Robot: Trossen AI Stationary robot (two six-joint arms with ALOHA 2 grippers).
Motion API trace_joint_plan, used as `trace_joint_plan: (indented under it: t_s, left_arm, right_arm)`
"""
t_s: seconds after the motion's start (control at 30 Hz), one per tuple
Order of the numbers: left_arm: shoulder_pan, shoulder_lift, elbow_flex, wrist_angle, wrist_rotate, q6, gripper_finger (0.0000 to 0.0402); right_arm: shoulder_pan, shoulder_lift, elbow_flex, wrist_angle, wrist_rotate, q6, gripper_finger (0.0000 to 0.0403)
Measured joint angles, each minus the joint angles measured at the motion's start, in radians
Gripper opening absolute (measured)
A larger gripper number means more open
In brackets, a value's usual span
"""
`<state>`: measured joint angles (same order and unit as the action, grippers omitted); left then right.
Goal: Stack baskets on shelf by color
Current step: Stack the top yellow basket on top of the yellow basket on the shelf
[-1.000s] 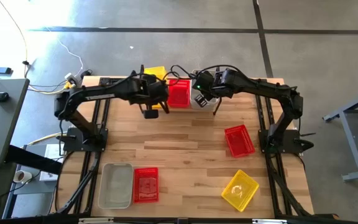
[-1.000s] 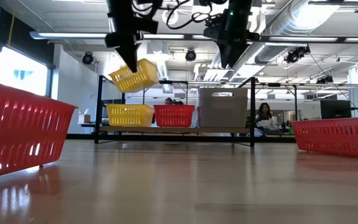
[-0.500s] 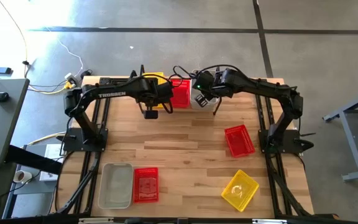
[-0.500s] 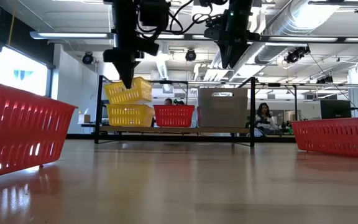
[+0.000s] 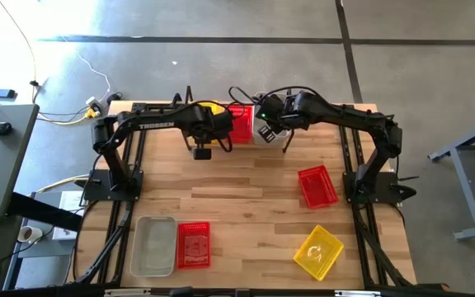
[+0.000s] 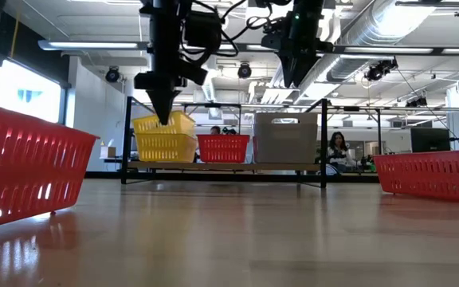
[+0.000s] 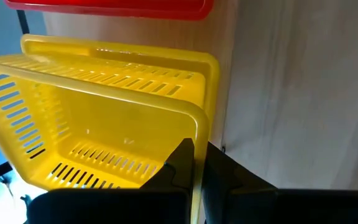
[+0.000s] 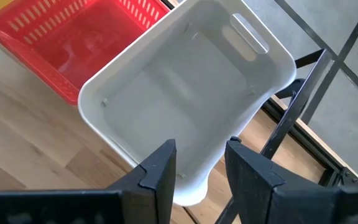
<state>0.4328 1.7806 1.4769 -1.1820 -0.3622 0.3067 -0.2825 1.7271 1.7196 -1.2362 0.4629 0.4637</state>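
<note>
My left gripper is shut on a yellow basket that sits slightly tilted in a second yellow basket at the left end of the black wire shelf. Beside them the shelf carries a red basket and a grey-white basket. My right gripper hangs open above the grey-white basket, well clear of it in the low view, where it shows as the right gripper. From above, the yellow basket is mostly hidden under my left arm. My left gripper pinches the upper yellow basket by the rim of its near side wall, one finger inside the basket and one outside. The fingers come from above, pointing down. The basket's lower part sits inside the yellow basket beneath it.
On the table's right half lies a red basket, and nearer the front edge a yellow basket. At the front left a grey-white basket and a red basket stand side by side. A person sits in the room behind.
My left gripper has carried the yellow basket almost straight down. The basket hung tilted in the air above the yellow basket on the shelf; now it sits lower and nearly level in the yellow basket on the shelf.
</note>
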Motion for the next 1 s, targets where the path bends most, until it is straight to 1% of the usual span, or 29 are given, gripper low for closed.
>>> trace_joint_plan:
  t_s: [0.23, 0.47, 1.0]
  left_arm:
    - [0.000, 0.008, 0.000, 0.038, 0.005, 0.000, 0.0001]
    - [0.007, 0.007, 0.000, 0.037, 0.008, -0.022, 0.0004]
    - [0.005, 0.007, 0.000, 0.038, 0.011, -0.042, 0.0066]
  right_arm:
    - [0.000, 0.000, 0.000, -0.001, 0.000, 0.000, 0.0124]
    - [0.000, 0.000, 0.000, -0.001, 0.000, 0.000, 0.0124]
    - [0.001, 0.000, 0.000, -0.004, -0.002, 0.000, 0.0124]
